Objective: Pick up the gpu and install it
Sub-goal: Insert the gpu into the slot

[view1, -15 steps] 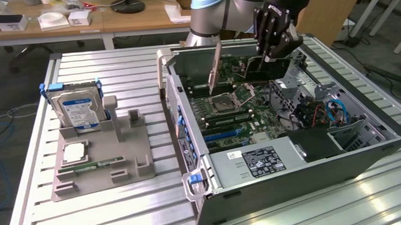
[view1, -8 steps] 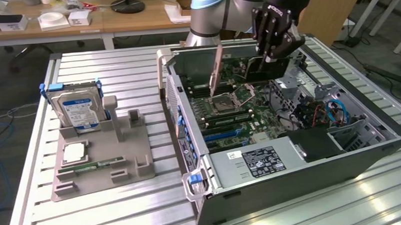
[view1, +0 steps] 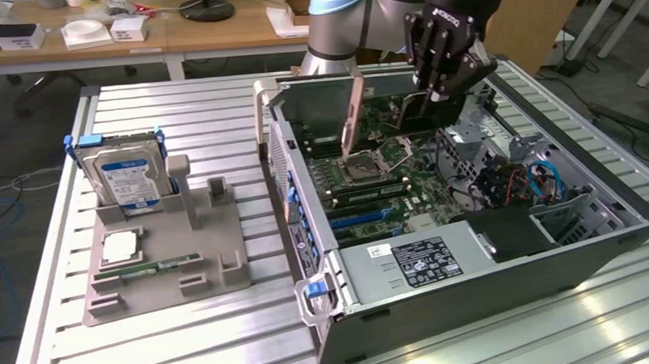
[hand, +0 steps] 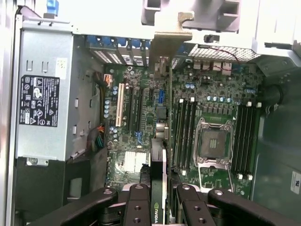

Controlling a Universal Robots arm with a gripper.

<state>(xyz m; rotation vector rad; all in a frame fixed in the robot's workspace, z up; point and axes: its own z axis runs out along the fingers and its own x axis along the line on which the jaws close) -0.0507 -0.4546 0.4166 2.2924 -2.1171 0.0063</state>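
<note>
The black, knuckled gripper [view1: 438, 87] hangs over the open computer case [view1: 586, 246], and it has the gpu [view1: 422, 118]. The matte fingers [hand: 137, 207] are pressed against both faces of the card. From the wrist camera the gpu [hand: 157, 165] is a thin dark blade seen edge-on. It carries a green-and-white logo down by the gripper [hand: 160, 207] and a bent, dull metal bracket [hand: 167, 37] at its far end. In the exterior view that bracket [view1: 354, 116] is a pale, coppery strip standing upright beside the case's rear wall.

The card is held on edge above the green motherboard [view1: 389, 188], close to the square, steel-framed CPU socket [view1: 362, 164]. I can't tell whether its lower edge touches the board. From the wrist camera, long black memory slots [hand: 186, 132] flank the socket [hand: 215, 143], and a white expansion slot [hand: 120, 106] runs parallel to the card, off to one side.

The boxy grey power supply [view1: 414, 264] with its black label fills the near corner of the case.

On the ribbed aluminium table [view1: 170, 106], well away towards the exterior view's left, sits a grey moulded holder [view1: 214, 259]. A silver, blue-labelled hard drive [view1: 130, 177] stands upright in it. A narrow green memory stick [view1: 144, 272] and a flat square processor chip [view1: 122, 247] lie in its recesses.
</note>
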